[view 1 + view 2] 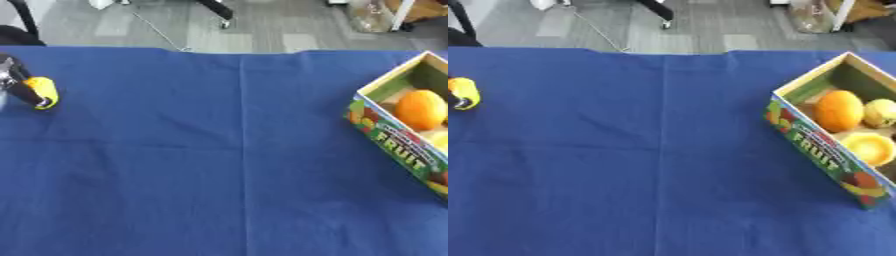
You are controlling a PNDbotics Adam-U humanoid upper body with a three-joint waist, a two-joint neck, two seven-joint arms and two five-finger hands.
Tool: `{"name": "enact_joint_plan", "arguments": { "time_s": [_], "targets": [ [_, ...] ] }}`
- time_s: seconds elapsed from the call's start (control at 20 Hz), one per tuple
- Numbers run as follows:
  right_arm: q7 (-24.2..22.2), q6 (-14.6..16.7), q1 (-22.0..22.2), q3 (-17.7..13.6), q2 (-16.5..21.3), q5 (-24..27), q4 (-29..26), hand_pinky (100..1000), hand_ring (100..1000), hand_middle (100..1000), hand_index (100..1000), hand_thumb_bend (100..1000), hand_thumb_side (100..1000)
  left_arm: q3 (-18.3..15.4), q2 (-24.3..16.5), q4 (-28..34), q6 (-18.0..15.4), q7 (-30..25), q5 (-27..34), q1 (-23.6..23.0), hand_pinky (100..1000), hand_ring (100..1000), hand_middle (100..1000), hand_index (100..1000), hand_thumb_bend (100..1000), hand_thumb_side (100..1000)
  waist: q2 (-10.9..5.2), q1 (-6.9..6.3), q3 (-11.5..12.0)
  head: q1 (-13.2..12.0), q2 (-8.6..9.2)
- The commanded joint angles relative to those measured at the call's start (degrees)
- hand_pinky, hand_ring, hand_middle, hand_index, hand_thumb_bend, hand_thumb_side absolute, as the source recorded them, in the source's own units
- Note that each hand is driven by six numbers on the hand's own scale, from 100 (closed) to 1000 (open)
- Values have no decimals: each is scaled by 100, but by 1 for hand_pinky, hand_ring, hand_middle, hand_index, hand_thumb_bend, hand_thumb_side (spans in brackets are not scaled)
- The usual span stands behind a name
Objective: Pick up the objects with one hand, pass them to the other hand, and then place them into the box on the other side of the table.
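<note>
Blue cloth covered the tabletop (219, 175). At its left edge, the left hand (19, 85) had its fingers clamped on a yellow object (44, 91); the fruit box (820, 152) sat right, holding an orange (838, 111).

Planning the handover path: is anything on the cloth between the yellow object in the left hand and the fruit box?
Nothing visible: only bare blue tablecloth lies between the small yellow object in the left hand and the cardboard fruit box.

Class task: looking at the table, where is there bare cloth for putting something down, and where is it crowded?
Bare blue cloth spans from the left robot hand holding a yellow object to the fruit box. The box, holding an orange, is crowded.
</note>
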State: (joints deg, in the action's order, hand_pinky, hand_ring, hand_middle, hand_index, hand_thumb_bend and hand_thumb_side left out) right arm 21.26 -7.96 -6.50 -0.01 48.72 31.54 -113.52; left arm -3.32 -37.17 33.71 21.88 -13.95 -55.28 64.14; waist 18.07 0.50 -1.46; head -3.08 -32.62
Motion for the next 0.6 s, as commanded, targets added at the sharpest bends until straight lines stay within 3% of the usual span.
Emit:
{"name": "enact_joint_plan", "arguments": {
  "time_s": [0.05, 0.35, 0.55, 0.6],
  "targets": [
    [10, 5, -12, -66, 125, -28, -107, 719, 897, 837, 905, 100, 570, -28, -155, 2, 27, 10, 29, 78, 717, 694, 640, 680, 404, 100, -28, -2, -11, 5, 29],
    [5, 18, 2, -78, 122, -17, -107, 720, 897, 837, 906, 100, 573, -22, -127, -36, 82, 54, -73, 40, 683, 655, 604, 622, 193, 100, -35, -7, -23, 14, 18],
    [-1, 24, 16, -86, 128, -6, -107, 720, 898, 837, 906, 100, 575, -27, -104, -53, 116, 158, -57, 7, 663, 626, 575, 581, 101, 100, -48, -11, -33, 44, 12],
    [-2, 26, 21, -89, 131, -2, -107, 720, 898, 837, 906, 100, 575, -16, -105, -42, 115, 193, -66, 8, 660, 622, 571, 579, 120, 100, -54, -13, -33, 52, 9]
  ]
}}
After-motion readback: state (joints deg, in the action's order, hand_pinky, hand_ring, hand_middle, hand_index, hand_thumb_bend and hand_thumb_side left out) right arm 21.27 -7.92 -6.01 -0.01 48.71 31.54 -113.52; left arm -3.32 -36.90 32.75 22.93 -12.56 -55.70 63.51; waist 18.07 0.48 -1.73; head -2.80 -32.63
